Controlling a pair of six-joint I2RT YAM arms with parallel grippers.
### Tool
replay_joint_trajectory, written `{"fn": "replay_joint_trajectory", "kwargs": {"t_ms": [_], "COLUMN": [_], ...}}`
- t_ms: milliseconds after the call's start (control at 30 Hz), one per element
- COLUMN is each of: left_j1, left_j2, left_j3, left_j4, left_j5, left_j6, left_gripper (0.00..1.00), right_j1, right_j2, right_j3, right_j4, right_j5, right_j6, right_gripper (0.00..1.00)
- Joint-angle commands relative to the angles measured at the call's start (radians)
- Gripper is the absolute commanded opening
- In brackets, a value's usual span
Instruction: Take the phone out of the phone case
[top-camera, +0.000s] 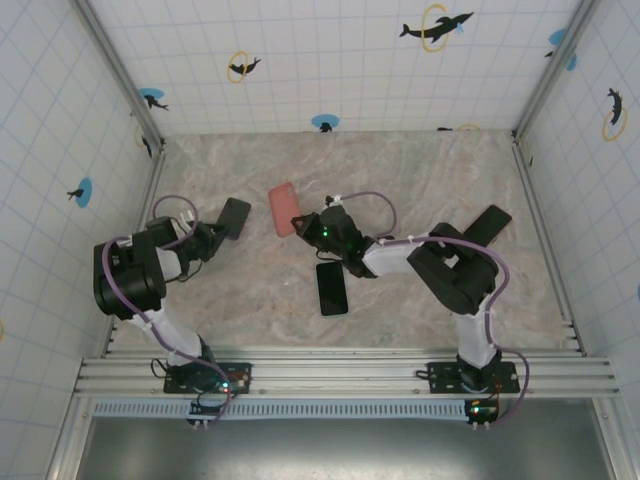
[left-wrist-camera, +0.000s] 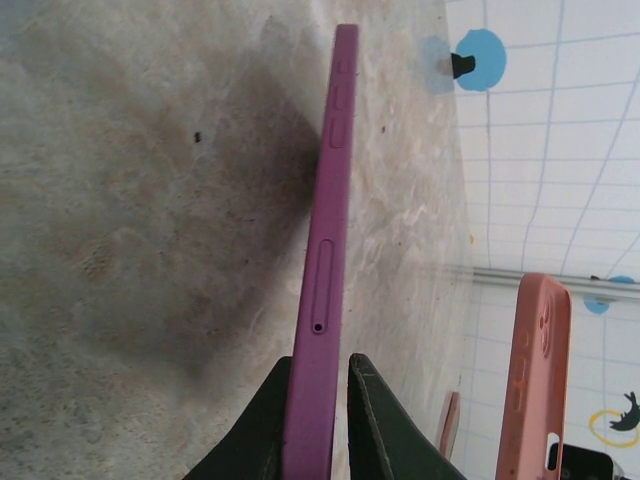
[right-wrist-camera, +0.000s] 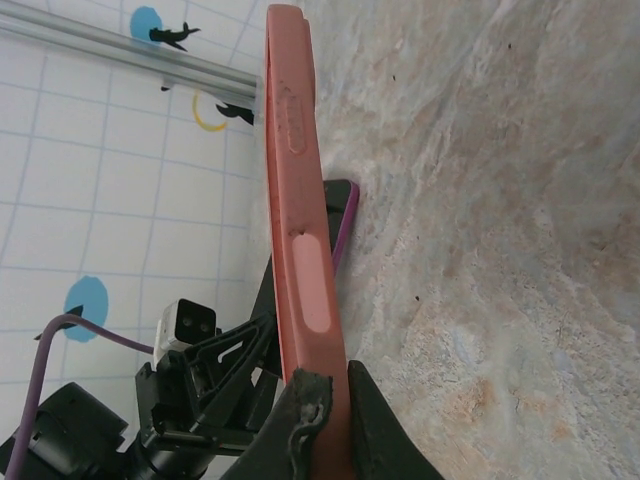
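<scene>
Left hand (left-wrist-camera: 318, 375): clenched on one end of the purple phone (left-wrist-camera: 325, 250), a finger against each flat side.
Purple phone: edge-on to the left wrist camera, out of its cover, held over the desk (top-camera: 420, 170), dark shadow cast below.
Right hand (right-wrist-camera: 330, 378): clenched on one end of the pink case (right-wrist-camera: 295, 200).
Pink case: held edge-on, near the purple phone but apart from it.
Black phone (top-camera: 332, 287): flat on the desk near the right hand, untouched.

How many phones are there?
3: a slim purple phone in the left gripper's jaws, a glossy black phone flat on the table. The dark slab by the right arm is another.
</scene>
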Motion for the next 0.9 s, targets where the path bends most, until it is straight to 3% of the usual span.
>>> {"fn": "replay_joint_trajectory", "kwargs": {"t_ms": [0, 200, 467, 633, 867], "left_j1": [0.005, 0.005, 0.003, 0.000, -0.001], "left_j2": [0.003, -0.035, -0.074, -0.060, -0.079], "left_j3": [-0.005, -0.071, -0.141, -0.141, -0.091], "left_j4": [0.032, 0.054, 0.133, 0.114, -0.052], "left_j5": [0.003, -0.126, -0.217, -0.203, -0.217], "left_j6": [-0.004, -0.067, -0.150, -0.139, -0.024], "left_gripper": [0.18, 0.18, 0.18, 0.26, 0.45], "right_j1": [0.016, 0.031, 0.050, 0.057, 0.073], "right_j2": [0.036, 0.074, 0.110, 0.135, 0.157], "right_j3": [0.056, 0.097, 0.144, 0.181, 0.231], "right_j4": [-0.019, -0.041, -0.064, -0.078, -0.129], "right_j5": [0.028, 0.045, 0.068, 0.064, 0.102], "right_j6": [0.014, 0.028, 0.032, 0.028, 0.024], "right_gripper": [0.00, 0.00, 0.00, 0.00, 0.01]}}
